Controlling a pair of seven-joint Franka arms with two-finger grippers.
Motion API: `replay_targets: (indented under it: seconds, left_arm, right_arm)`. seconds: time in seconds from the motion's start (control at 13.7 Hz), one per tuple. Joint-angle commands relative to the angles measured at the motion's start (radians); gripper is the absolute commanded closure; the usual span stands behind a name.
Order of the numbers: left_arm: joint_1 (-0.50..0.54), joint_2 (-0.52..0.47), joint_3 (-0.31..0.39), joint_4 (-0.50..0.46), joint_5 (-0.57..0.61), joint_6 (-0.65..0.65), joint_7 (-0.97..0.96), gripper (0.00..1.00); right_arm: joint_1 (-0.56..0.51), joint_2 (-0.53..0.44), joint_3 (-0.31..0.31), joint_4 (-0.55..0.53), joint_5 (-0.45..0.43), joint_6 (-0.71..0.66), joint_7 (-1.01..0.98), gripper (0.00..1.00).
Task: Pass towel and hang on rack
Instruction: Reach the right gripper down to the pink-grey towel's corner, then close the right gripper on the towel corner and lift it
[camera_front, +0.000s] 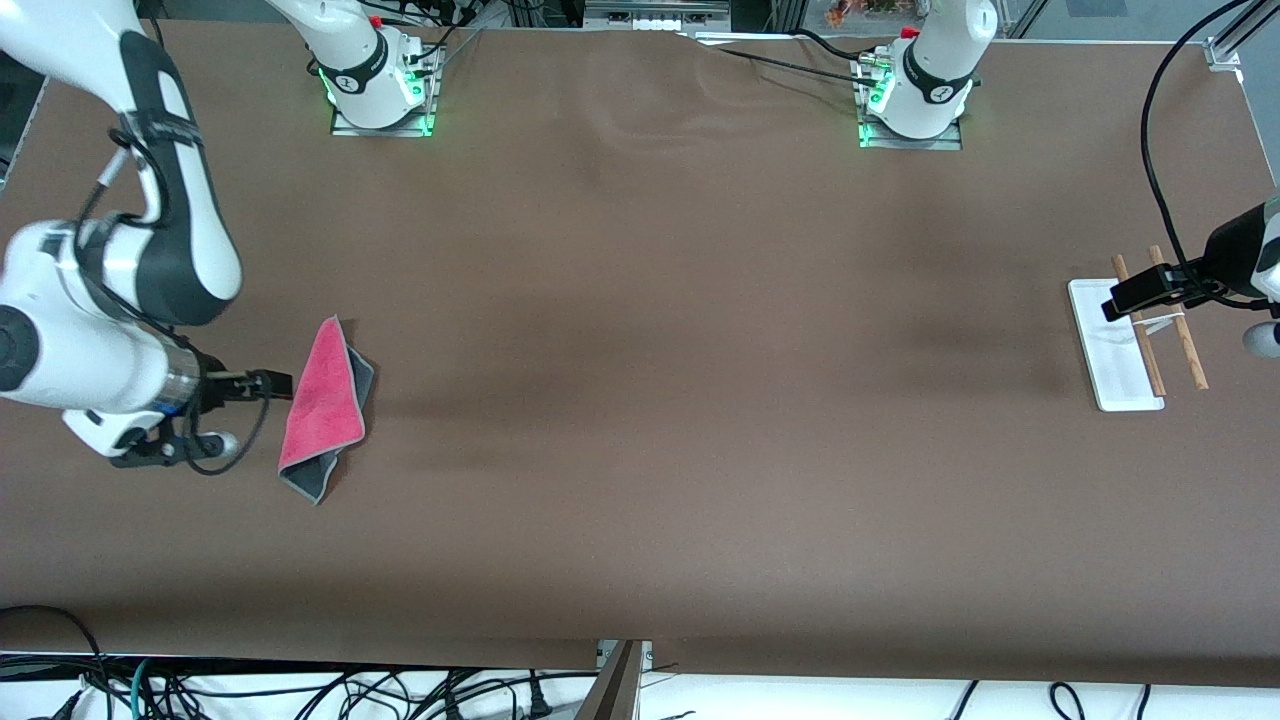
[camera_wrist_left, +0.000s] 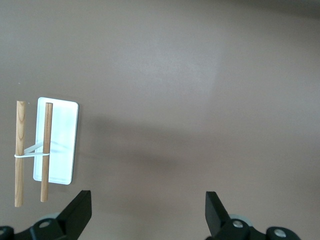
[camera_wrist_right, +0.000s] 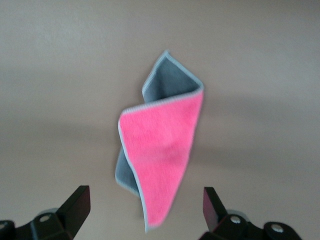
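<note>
Presently the right gripper (camera_wrist_right: 142, 212) hangs low over the table with its fingers spread wide and nothing between them, and the towel (camera_front: 322, 415) lies folded on the brown table (camera_front: 640, 400) just past those fingertips, at the right arm's end, pink face up with dark grey showing at two corners. The left gripper (camera_wrist_left: 147, 215) is likewise spread and empty, waiting over the rack (camera_front: 1135, 335), which stands at the left arm's end of the table, well apart from the towel. The likeliest slip, as I judge it, is a pinch that takes only the upper pink layer: the fold would then open as the cloth is lifted and leave the other arm a drooping, awkward edge to receive. Fingers closing too high could also just push the soft cloth along the table. At the rack, its two thin wooden rods (camera_wrist_left: 32, 152) are light, and the waiting left gripper is high over them, so a careless descent could knock the stand over. No brand, label or writing can be read anywhere.
</note>
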Motion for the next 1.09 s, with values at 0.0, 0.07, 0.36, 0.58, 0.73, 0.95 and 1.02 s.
replay_targets:
  seconds: [0.0, 0.07, 0.36, 0.58, 0.73, 0.95, 1.02]
  left_arm:
    - [0.002, 0.026, -0.001, 0.042, 0.002, -0.023, 0.014, 0.0]
    - [0.005, 0.035, 0.001, 0.042, 0.002, -0.023, 0.014, 0.0]
    - [0.007, 0.039, 0.001, 0.044, 0.0, -0.023, 0.014, 0.0]
    - [0.007, 0.039, 0.001, 0.042, 0.002, -0.023, 0.014, 0.0]
    - [0.005, 0.039, 0.001, 0.044, 0.0, -0.023, 0.014, 0.0]
    - [0.007, 0.039, 0.001, 0.042, -0.001, -0.023, 0.009, 0.0]
    - [0.008, 0.039, 0.002, 0.044, -0.003, -0.02, 0.005, 0.0]
  right_arm:
    - [0.02, 0.099, 0.001, 0.015, -0.008, 0.092, 0.016, 0.0]
    - [0.02, 0.13, 0.001, 0.013, -0.006, 0.12, 0.037, 0.0]
    - [0.032, 0.198, 0.001, 0.013, -0.006, 0.19, 0.058, 0.0]
    - [0.037, 0.226, 0.001, 0.013, -0.011, 0.238, 0.058, 0.0]
    - [0.048, 0.242, 0.001, 0.013, -0.009, 0.272, 0.058, 0.0]
    - [0.049, 0.253, 0.001, 0.013, -0.009, 0.283, 0.056, 0.2]
    - [0.049, 0.253, 0.001, 0.013, -0.009, 0.28, 0.056, 0.33]
